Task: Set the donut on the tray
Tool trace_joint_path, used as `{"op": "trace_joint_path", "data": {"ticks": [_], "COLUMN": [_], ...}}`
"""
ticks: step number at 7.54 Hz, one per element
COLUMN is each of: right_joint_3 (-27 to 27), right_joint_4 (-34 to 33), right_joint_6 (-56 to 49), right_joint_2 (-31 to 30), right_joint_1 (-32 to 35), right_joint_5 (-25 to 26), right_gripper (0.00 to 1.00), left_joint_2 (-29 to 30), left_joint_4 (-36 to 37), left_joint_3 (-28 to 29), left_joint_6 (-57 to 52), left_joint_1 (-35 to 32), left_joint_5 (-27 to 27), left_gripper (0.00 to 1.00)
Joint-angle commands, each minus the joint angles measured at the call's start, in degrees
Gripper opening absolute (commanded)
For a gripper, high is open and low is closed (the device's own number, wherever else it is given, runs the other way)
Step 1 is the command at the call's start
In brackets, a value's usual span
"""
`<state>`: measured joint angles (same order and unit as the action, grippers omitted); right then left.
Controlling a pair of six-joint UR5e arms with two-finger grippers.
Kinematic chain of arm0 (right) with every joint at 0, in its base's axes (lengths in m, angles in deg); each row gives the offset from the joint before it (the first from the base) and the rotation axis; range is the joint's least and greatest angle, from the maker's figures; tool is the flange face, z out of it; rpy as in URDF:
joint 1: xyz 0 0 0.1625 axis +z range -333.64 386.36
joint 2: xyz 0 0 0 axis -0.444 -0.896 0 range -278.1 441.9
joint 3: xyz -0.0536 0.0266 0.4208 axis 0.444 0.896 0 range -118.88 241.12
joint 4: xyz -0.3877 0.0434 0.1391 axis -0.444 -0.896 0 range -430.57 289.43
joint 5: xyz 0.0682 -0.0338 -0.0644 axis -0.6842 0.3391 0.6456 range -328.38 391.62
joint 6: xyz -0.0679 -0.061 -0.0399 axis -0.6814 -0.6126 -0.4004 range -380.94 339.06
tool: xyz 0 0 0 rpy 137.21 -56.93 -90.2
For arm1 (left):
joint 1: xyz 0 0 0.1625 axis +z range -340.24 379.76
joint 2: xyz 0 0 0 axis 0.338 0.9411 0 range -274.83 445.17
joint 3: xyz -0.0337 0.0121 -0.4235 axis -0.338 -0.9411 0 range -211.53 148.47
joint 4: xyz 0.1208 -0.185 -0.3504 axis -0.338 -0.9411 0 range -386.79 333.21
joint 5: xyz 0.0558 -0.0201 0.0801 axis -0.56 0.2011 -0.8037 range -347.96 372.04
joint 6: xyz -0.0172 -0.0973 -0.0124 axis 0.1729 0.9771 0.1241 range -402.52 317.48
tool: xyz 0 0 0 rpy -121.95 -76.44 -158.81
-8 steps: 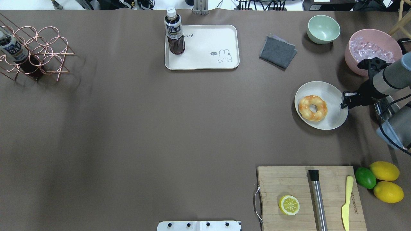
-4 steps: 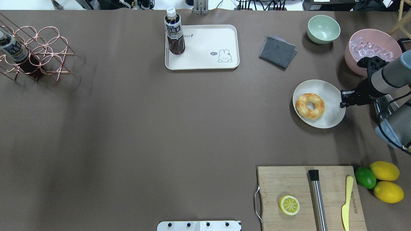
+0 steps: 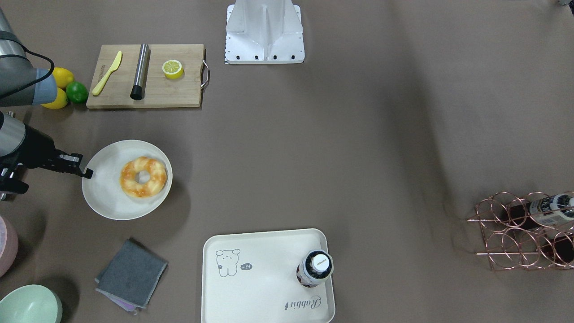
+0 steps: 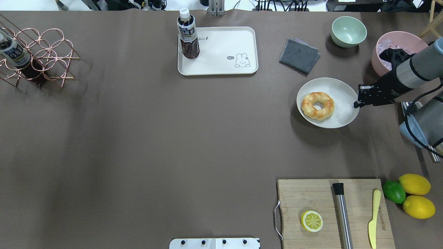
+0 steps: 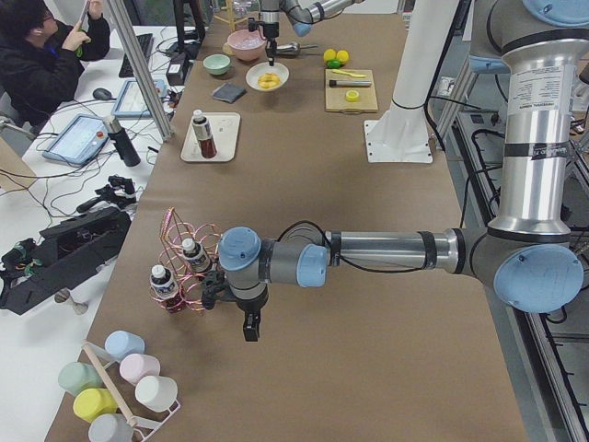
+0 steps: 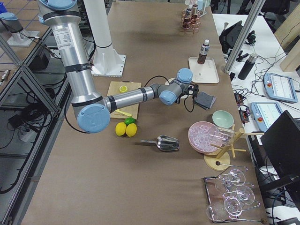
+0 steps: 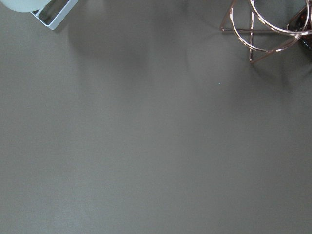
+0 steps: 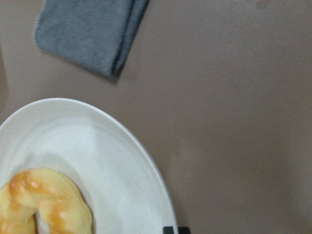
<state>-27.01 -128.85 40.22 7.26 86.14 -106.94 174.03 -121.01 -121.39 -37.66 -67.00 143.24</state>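
The donut, golden-orange and twisted, lies on a round cream plate at the table's right. My right gripper is shut on the plate's right rim and holds it; in the front view it is at the plate's left rim. The right wrist view shows the donut low at the left on the plate. The cream tray with the rabbit drawing sits at the far middle, with a dark bottle on its left end. My left gripper shows only in the left side view; I cannot tell its state.
A grey cloth lies between tray and plate. A green bowl and a pink bowl of ice stand at the far right. A cutting board with half lemon, muddler and knife is near right. A copper wire rack is far left.
The plate with the donut has slid left and away from the robot, toward the tray, together with my right gripper on its rim. The tray and bottle have not moved.
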Motion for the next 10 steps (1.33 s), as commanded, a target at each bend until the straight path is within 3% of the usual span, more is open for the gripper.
{"op": "trace_joint_path", "data": {"ticks": [1,6,8,10], "right_joint_3": [6.7,30.33,37.12,39.78], "right_joint_4": [-0.51,-0.25,0.19,0.45], "right_joint_6": [0.63,13.46,14.87,14.96], "right_joint_2": [9.91,34.61,39.56,40.89], "right_joint_1": [-1.67,-5.1,-6.6,-7.57], "right_joint_5": [0.74,8.2,11.81,15.06], "right_gripper": [0.0,0.0,0.0,0.0], "left_joint_2": [0.43,0.43,0.17,0.08], "left_joint_4": [0.0,0.0,0.0,0.0], "left_joint_3": [0.03,-0.05,-0.05,-0.05], "left_joint_6": [-0.04,0.05,-0.04,-0.04], "left_joint_1": [0.1,0.1,0.1,0.1], "left_joint_5": [-0.07,-0.07,-0.07,-0.07], "left_gripper": [0.98,0.98,0.98,0.98]}}
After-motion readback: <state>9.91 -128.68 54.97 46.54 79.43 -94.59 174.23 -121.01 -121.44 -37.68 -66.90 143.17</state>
